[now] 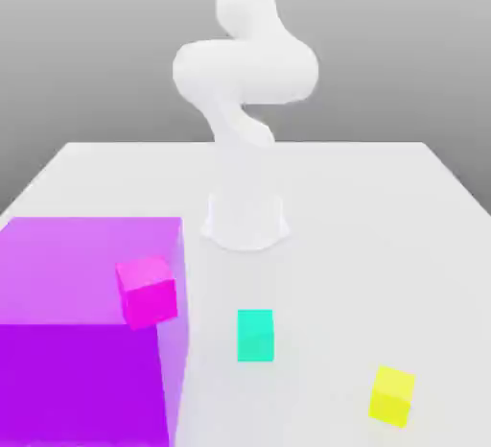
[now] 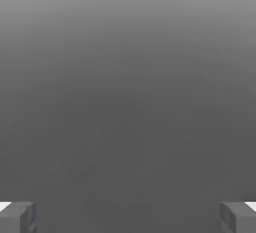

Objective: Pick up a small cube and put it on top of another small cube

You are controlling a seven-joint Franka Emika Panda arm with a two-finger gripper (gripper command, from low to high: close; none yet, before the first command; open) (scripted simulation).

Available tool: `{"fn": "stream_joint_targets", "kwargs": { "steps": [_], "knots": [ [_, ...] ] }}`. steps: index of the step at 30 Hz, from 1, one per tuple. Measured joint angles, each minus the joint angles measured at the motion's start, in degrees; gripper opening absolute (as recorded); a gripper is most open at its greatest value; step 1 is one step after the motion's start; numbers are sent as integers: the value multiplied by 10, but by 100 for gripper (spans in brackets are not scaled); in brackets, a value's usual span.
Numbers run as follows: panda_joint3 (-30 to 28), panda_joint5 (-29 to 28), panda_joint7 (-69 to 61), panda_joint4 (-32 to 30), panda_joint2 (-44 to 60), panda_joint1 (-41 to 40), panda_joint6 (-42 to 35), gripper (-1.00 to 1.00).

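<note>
The small teal cube [image 1: 255, 334] sits on the white table [image 1: 384, 205] near the front middle of the exterior view. The small yellow cube [image 1: 392, 396] lies further front, toward the exterior view's right, well apart from the teal one. In the hand view my gripper [image 2: 128, 217] is open, its two grey fingertips [image 2: 17, 217] standing wide apart with nothing between them and only a plain grey background ahead. The white arm [image 1: 245, 81] rises from its base [image 1: 246, 217] at the table's middle and bends upward out of the picture.
A huge purple block [image 1: 86, 330] fills the front of the exterior view's left. A small magenta cube [image 1: 147, 292] rests on top of the block's near corner, to the left of the teal cube.
</note>
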Motion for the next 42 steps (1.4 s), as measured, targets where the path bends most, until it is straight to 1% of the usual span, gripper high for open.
{"fn": "stream_joint_targets", "kwargs": {
  "steps": [6,15,22,26,31,35,40,42],
  "knots": [
    [-10,-43,-113,-59,69,24,51,0],
    [-48,-91,-289,-145,171,59,126,0],
    [-94,-112,-438,-212,247,92,185,0],
    [-120,-110,-534,-251,290,110,221,0],
    [-151,-86,-670,-301,343,139,267,0],
    [-165,-35,-793,-337,384,164,304,0],
    [-157,34,-854,-332,443,179,350,0],
    [-138,72,-881,-327,468,171,370,0]
  ]
}}
